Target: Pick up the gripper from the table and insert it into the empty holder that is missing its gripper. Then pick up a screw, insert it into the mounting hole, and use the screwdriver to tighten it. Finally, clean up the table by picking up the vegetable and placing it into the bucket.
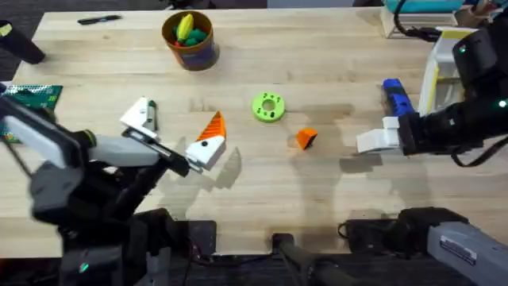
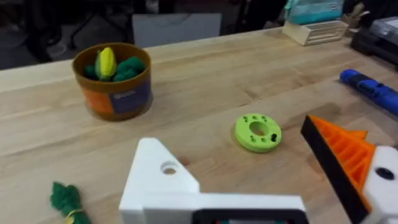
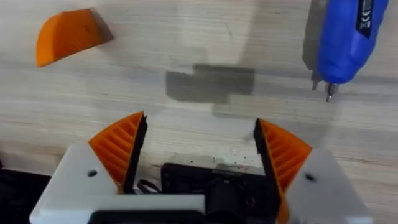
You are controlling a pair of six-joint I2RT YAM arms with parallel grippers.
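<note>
None of the three stages is complete, by my reading of the views.

Starting at the left of the overhead frame, the left gripper (image 1: 176, 125) hangs over the pale wooden table (image 1: 333, 48) with its fingers spread wide and nothing between them. Its leftward finger is the bare white plastic finger mount (image 1: 143, 115), which carries no orange tip; the mounting hole (image 2: 168, 167) shows empty in the left wrist view. In the lower left of that same view, a dark green knobbly toy vegetable (image 2: 67, 200) lies on the wood, well apart from the round brown-orange cup with a dark blue band (image 1: 189, 41) at upper centre-left of the overhead frame. The cup holds a yellow and green toy and some dark green pieces.

At centre sits a lime-green plastic disc (image 1: 268, 106). Just right of it the small orange wedge-shaped plastic fingertip (image 1: 306, 138) lies loose on the table, not grasped.

Further right, the right gripper (image 1: 373, 143) hovers low near that wedge, fingers spread and empty, both ridged orange pads (image 3: 118, 148) fitted. The blue pen-shaped electric screwdriver (image 1: 394, 95) lies untouched at the right, bit end near the gripper.

I can make out no screw. Remaining, in my judgement: fit the tip, fasten it, clear the vegetable.
</note>
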